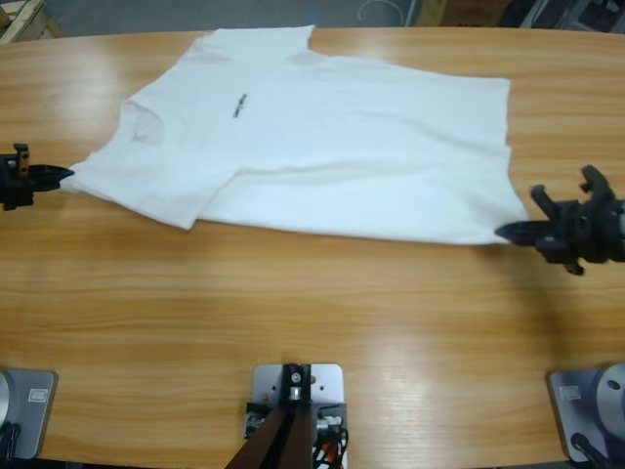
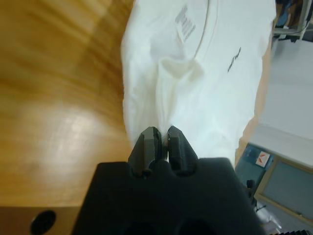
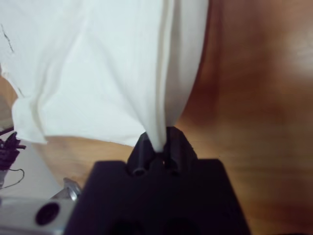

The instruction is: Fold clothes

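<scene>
Your wooden table point(image 1: 293, 322) fills the high view edge to edge, and the white T-shirt point(image 1: 342, 147) lies spread across its upper half, collar toward the upper left, hem toward the right, with the small dark printed mark point(image 1: 238, 106) sitting left of centre. One sleeve reaches up to the top edge; the other points down toward the front.

At the left edge of the high view, your left gripper point(image 1: 61, 176) has its jaws pinched down on the shoulder beside the collar. The left wrist view confirms it: cloth is drawn into a narrow ridge between the jaws point(image 2: 162, 139), with the neck label point(image 2: 185, 23) beyond.

At the right edge, your right gripper point(image 1: 508, 233) is clamped on the lower hem corner, and in its wrist view the fabric funnels down into the jaws point(image 3: 159, 144) in taut pleats.

You're holding opposite ends, which by my read keeps the shirt stretched flat, so a fold can begin from either side without wrinkles bunching underneath.
</scene>
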`<state>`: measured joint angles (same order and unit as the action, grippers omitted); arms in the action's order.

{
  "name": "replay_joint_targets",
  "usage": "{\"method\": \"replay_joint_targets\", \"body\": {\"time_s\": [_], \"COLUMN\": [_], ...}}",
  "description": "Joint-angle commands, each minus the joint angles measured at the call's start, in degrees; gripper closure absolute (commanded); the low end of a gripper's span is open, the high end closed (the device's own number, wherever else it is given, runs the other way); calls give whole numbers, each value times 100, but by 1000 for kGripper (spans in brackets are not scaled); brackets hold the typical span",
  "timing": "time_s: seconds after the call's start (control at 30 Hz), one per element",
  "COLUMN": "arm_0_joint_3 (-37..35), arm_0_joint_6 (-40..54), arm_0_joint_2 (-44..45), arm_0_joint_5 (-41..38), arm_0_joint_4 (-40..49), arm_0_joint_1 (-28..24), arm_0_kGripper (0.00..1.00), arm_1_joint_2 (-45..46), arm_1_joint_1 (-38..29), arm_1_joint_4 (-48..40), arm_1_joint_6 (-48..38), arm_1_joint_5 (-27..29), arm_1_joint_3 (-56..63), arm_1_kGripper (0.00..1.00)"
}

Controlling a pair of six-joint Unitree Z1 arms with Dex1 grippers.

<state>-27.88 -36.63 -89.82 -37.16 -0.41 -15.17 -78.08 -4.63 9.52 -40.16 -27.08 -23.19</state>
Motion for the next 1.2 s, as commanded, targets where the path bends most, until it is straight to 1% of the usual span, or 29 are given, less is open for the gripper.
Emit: {"method": "replay_joint_targets", "body": {"time_s": [0.03, 0.17, 0.33, 0.5, 0.7, 1.0, 1.03, 1.07, 1.1, 1.13, 1.17, 1.2], "arm_0_joint_3": [14, 67, 169, 195, 215, 222, 222, 222, 222, 222, 220, 207], "arm_0_joint_6": [-232, -362, -390, -471, -533, -508, -503, -503, -503, -503, -503, -503], "arm_0_joint_2": [747, 1241, 1970, 2403, 2489, 2169, 2137, 2127, 2127, 2123, 2107, 2099], "arm_0_joint_5": [253, 422, 631, 740, 851, 974, 974, 974, 974, 974, 974, 974], "arm_0_joint_4": [1068, 1583, 2334, 2775, 2898, 2704, 2690, 2687, 2687, 2673, 2648, 2643], "arm_0_joint_1": [159, 530, 559, 551, 568, 568, 568, 568, 568, 575, 575, 577], "arm_0_kGripper": [1000, 1000, 1000, 1000, 1000, 1000, 832, 357, 145, 28, 5, 4], "arm_1_joint_2": [624, 661, 863, 914, 822, 685, 689, 684, 689, 708, 742, 787], "arm_1_joint_1": [238, 244, 244, 244, 244, 270, 270, 270, 270, 270, 270, 270], "arm_1_joint_4": [869, 1136, 1532, 1808, 1857, 1773, 1773, 1773, 1773, 1773, 1773, 1775], "arm_1_joint_6": [-27, -27, -27, -36, -53, -53, -48, -45, -45, -45, -45, -48], "arm_1_joint_5": [-268, -405, -473, -537, -538, -508, -503, -501, -500, -500, -500, -500], "arm_1_joint_3": [-21, -128, -193, -269, -309, -322, -336, -339, -351, -360, -362, -360], "arm_1_kGripper": [1000, 1000, 1000, 1000, 1000, 1000, 744, 301, 84, 15, 1, 0]}}
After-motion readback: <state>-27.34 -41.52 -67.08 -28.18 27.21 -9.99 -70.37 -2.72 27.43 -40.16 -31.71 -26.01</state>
